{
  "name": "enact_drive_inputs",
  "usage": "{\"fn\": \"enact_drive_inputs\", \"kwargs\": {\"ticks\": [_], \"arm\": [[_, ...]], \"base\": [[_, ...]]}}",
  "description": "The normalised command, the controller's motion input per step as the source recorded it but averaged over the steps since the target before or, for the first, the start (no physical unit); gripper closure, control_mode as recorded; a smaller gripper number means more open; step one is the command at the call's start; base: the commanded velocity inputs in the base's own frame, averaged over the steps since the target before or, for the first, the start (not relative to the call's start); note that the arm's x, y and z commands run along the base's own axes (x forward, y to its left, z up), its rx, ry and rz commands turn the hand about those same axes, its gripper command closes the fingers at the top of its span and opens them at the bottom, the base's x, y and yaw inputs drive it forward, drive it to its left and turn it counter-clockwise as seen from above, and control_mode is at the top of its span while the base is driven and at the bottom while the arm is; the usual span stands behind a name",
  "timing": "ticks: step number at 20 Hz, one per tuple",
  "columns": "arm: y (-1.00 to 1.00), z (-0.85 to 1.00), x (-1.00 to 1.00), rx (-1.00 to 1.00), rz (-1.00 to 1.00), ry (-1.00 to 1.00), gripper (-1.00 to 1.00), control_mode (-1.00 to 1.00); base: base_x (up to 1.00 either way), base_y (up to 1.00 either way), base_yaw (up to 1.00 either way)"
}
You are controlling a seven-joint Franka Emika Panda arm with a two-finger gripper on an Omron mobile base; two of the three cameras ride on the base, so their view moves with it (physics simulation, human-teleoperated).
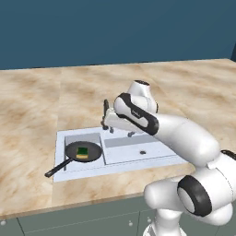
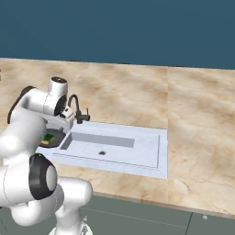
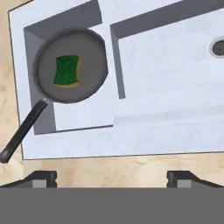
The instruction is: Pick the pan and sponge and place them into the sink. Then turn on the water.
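Note:
The black pan (image 1: 92,151) (image 3: 89,57) lies in the small basin of the pale sink (image 1: 60,152) (image 3: 131,144), its long handle (image 3: 22,133) sticking out over the rim onto the counter. The green-and-yellow sponge (image 1: 82,152) (image 3: 67,71) rests inside the pan. My gripper (image 1: 120,132) (image 3: 112,179) hangs open and empty above the sink's front rim, well in front of the slim black faucet (image 1: 105,112) (image 2: 75,105). In the right base view my arm hides part of the pan (image 2: 51,138). The water is out of view.
The long basin (image 1: 138,150) (image 2: 108,147) holds only its round drain (image 3: 217,47). Marbled beige counter (image 1: 32,115) surrounds the sink on all sides, and a dark blue wall (image 1: 115,27) stands behind it. Grey cabinet fronts run below the counter's front edge.

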Motion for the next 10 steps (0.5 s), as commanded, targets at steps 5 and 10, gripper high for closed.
{"fn": "enact_drive_inputs", "kwargs": {"ticks": [5,10], "arm": [[-0.19,0.0,-0.01,-0.02,0.0,-0.11,-1.0,-1.0],[-0.16,0.0,-0.04,-0.15,0.07,-0.2,-1.0,-1.0]], "base": [[0.0,0.0,0.0],[0.0,0.0,0.0]]}}
